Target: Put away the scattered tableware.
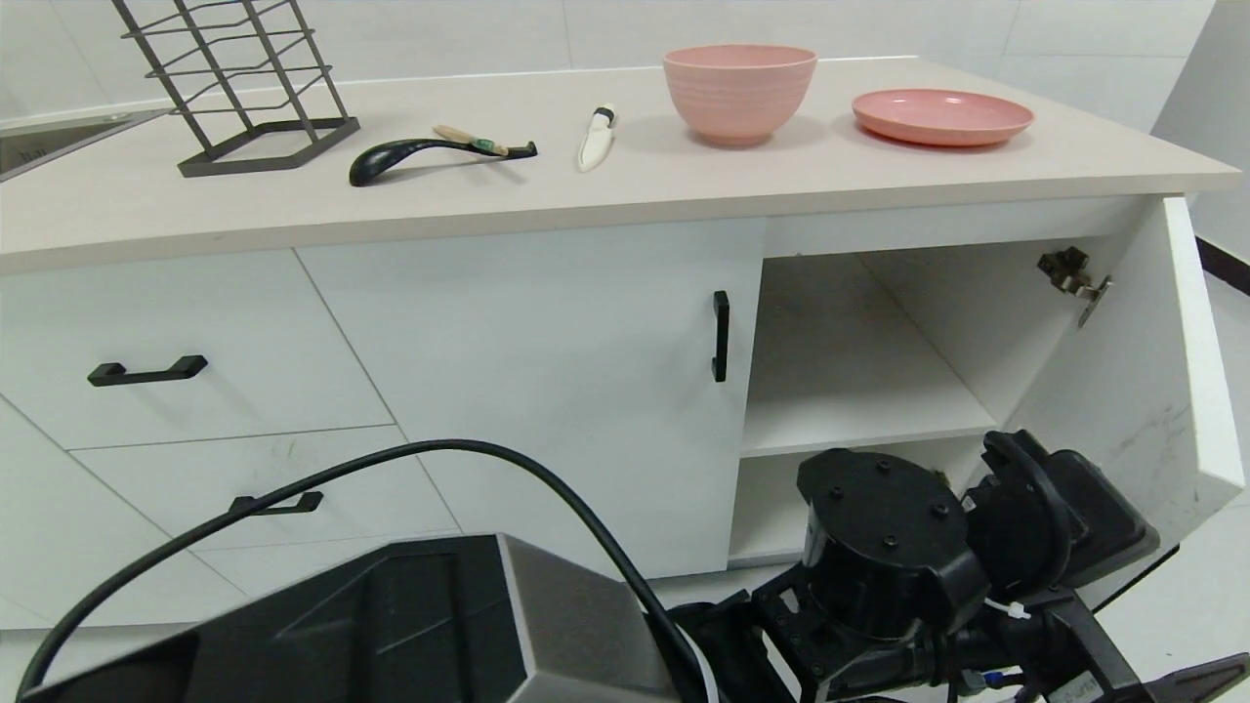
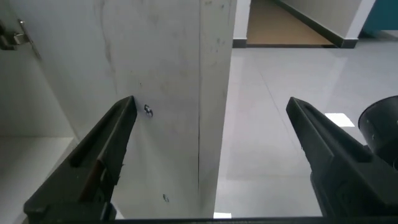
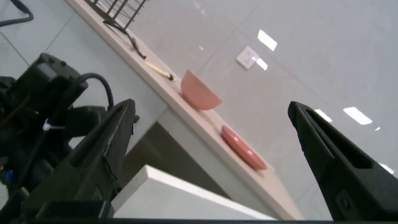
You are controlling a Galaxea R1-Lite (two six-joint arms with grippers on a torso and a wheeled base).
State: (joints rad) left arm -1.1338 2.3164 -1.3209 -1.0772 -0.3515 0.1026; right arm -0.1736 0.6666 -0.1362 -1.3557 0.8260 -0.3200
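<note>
Right up against your wrist cameras, both sets of jaws are spread wide with nothing between them. Your left gripper (image 2: 211,102) faces the edge of the open cupboard door (image 2: 214,93), and your right gripper (image 3: 210,104) is higher, angled up at the counter.

Now the tableware: it's all on the counter (image 1: 684,186). The pink bowl (image 1: 739,93) sits upright near the back, with the pink plate (image 1: 942,115) just beside it on your right, not touching. To the bowl's left lies a small white utensil (image 1: 596,139), then a black spoon (image 1: 430,154) with a short wooden stick (image 1: 469,140) resting across its handle. Further left stands a wire rack (image 1: 244,88), and a sink (image 1: 49,142) is at the far edge.

Under the bowl and plate the cupboard is open, with a shelf (image 1: 859,410) inside. Left of it you have a closed door (image 1: 537,391) and drawers (image 1: 195,342).
</note>
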